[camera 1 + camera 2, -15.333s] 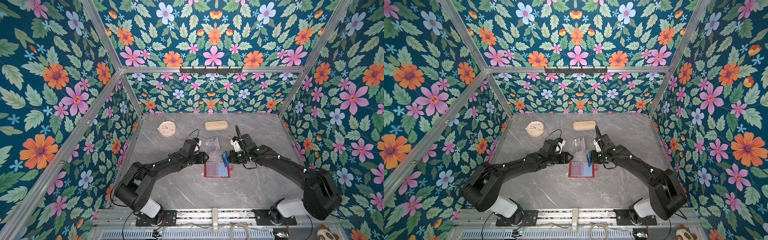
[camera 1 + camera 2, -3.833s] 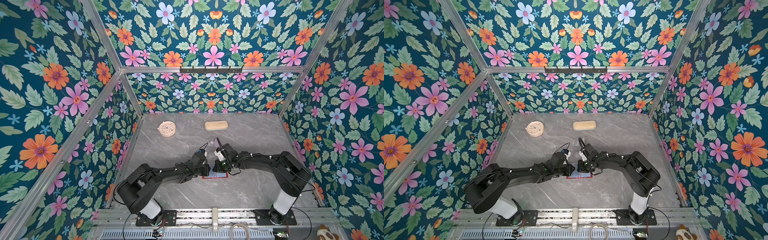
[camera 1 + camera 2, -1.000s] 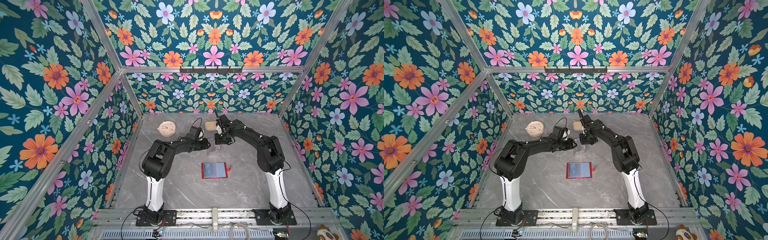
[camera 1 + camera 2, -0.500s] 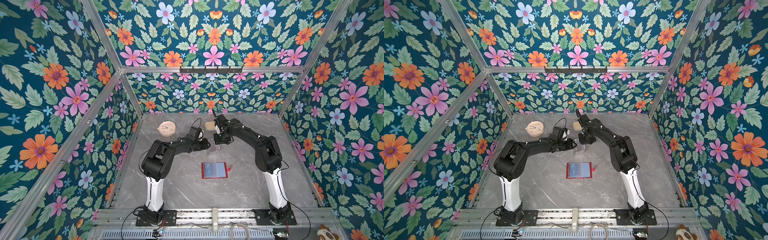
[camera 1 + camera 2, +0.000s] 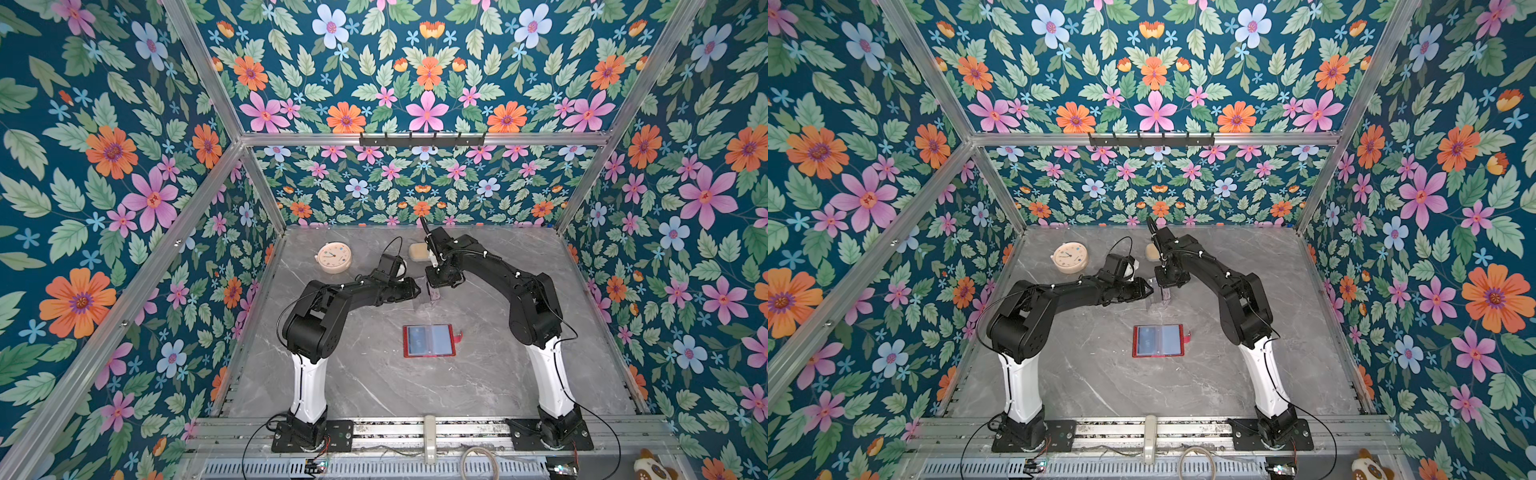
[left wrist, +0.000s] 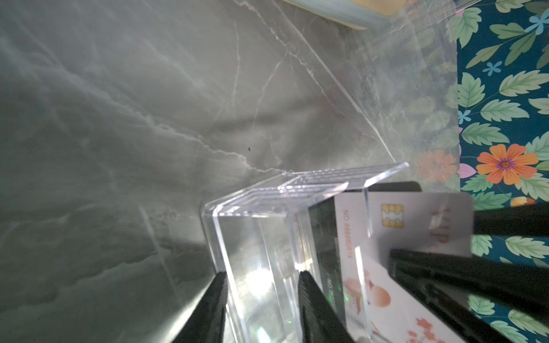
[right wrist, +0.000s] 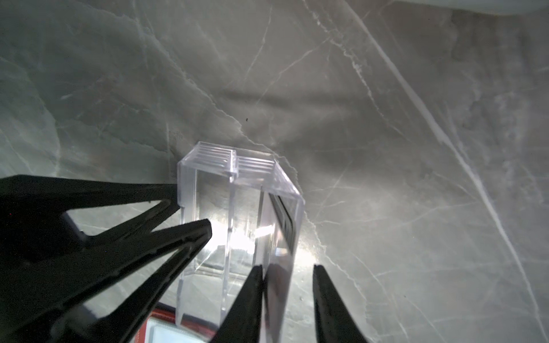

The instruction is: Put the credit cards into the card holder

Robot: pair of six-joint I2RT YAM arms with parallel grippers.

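Card holder [image 5: 429,340] lies open and flat near the middle of the grey counter [image 5: 365,390], a little toward its front edge, clear sleeves up; from above it cannot be told whether any sleeve is filled. Just beyond it the credit cards [image 6: 416,225] stand upright in a clear acrylic stand [image 7: 234,166], at least a pale chip card and a dark one behind it. The left end effector [image 6: 262,273] is clamped on one section of the stand, seemingly to steady it. The right end effector [image 7: 287,282] straddles a card's top edge, one finger against it and a gap on the other side, so there is no grip yet. Near the far edge sit a round clock [image 5: 333,257] and a beige case [image 5: 417,252]. By this showing, at least two cards are left to lift out and sleeve
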